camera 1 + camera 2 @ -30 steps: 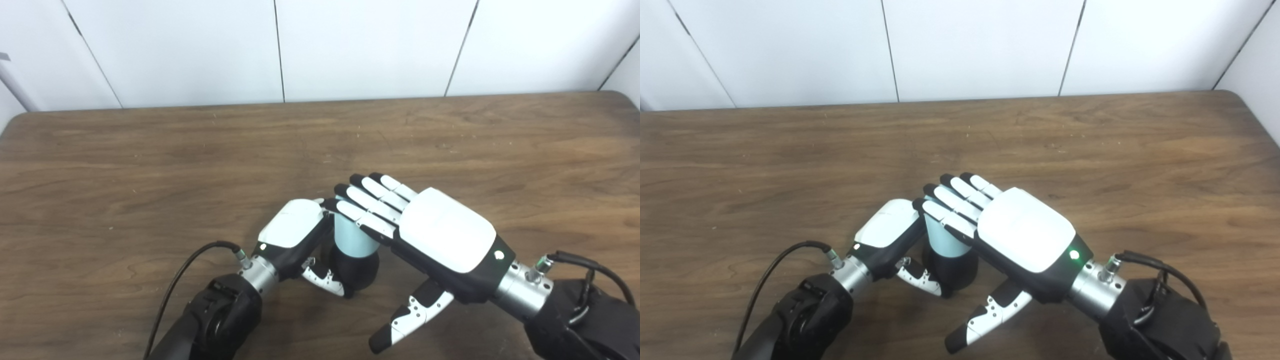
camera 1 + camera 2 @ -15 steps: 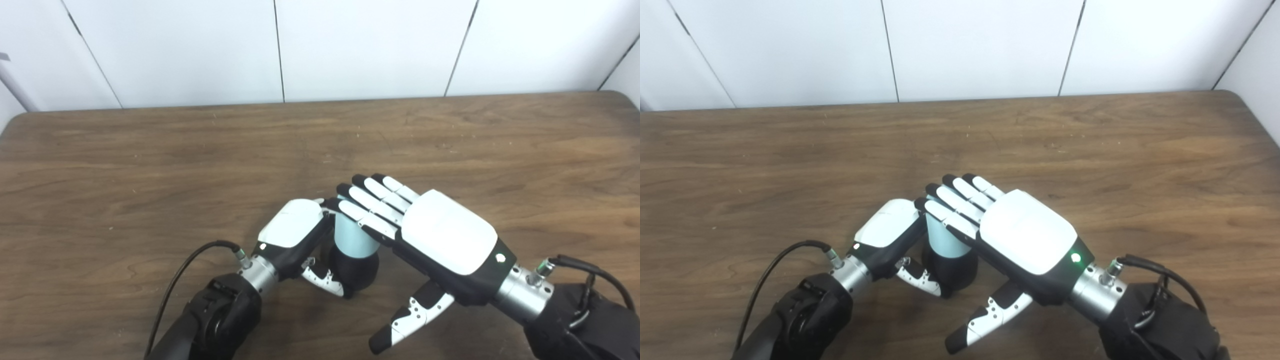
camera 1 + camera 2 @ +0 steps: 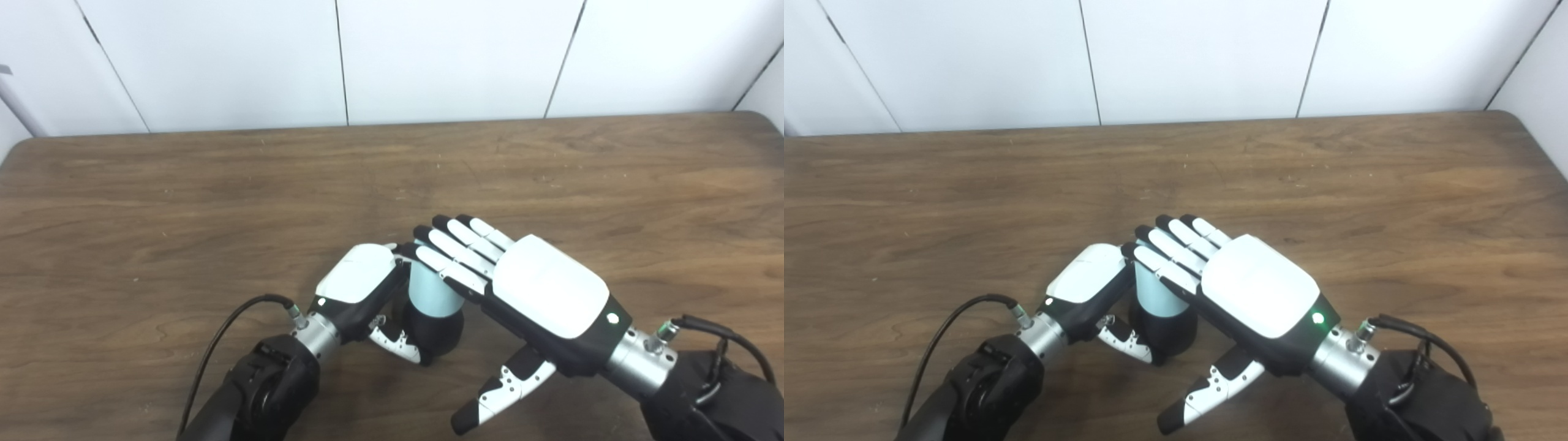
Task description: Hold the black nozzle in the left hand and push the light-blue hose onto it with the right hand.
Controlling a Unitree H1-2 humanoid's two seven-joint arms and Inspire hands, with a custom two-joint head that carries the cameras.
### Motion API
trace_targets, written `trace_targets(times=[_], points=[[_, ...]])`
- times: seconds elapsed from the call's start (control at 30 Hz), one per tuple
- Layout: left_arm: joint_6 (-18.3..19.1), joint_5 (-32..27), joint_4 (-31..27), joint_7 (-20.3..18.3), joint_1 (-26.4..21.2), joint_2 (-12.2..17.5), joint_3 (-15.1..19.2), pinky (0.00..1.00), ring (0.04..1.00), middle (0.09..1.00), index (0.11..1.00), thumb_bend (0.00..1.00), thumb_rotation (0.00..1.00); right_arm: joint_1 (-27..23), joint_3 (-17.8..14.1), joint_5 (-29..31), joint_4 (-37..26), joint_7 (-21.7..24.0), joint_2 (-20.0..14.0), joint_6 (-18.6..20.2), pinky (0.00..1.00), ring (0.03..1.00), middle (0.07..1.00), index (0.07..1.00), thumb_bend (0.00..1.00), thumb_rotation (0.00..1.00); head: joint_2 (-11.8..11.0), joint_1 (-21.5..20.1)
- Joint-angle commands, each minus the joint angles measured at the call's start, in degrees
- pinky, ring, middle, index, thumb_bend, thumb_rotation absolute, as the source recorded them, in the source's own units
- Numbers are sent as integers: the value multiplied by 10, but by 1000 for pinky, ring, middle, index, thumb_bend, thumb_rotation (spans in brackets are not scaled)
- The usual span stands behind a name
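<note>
Hose seating on nozzle, near the counter's front edge.

Left hand grips black nozzle. Right hand, fingers flat and spread, holding nothing, presses atop light-blue hose. Judged: push step; next requires straight downward pressure.

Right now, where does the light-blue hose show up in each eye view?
Left eye view: light-blue hose just right of centre, low, under the right hand.
Right eye view: same hose slightly left of centre, low.
Shared landmark: black nozzle directly below it, held by the left hand.
</note>
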Motion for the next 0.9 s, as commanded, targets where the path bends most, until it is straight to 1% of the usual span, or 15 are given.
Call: trace_targets(times=[0.0,0.23,0.43,0.67,0.77,0.87], points=[[9,3,27,-60,29,23,-18,898,639,493,485,522,0,20,10,-5,25,33,-18,11,1000,1000,995,970,725,937,0,0],[7,5,27,-58,29,24,-19,897,639,491,486,522,0,21,18,-9,39,21,-19,6,1000,1000,995,970,724,936,-2,-2],[8,5,25,-60,29,24,-19,897,640,491,486,522,0,18,22,-10,40,19,-22,11,1000,1000,995,969,722,934,-1,-2],[8,6,28,-59,28,23,-20,897,640,491,486,522,0,11,21,-7,31,28,-23,19,1000,1000,995,969,720,924,-2,-1],[8,5,28,-59,27,23,-20,897,640,491,486,522,0,2,18,-3,22,36,-26,28,1000,1000,995,969,720,924,-2,-1],[7,5,29,-60,26,23,-19,897,640,494,484,522,0,-13,14,3,6,48,-29,44,1000,1000,995,970,720,925,-3,-3]])
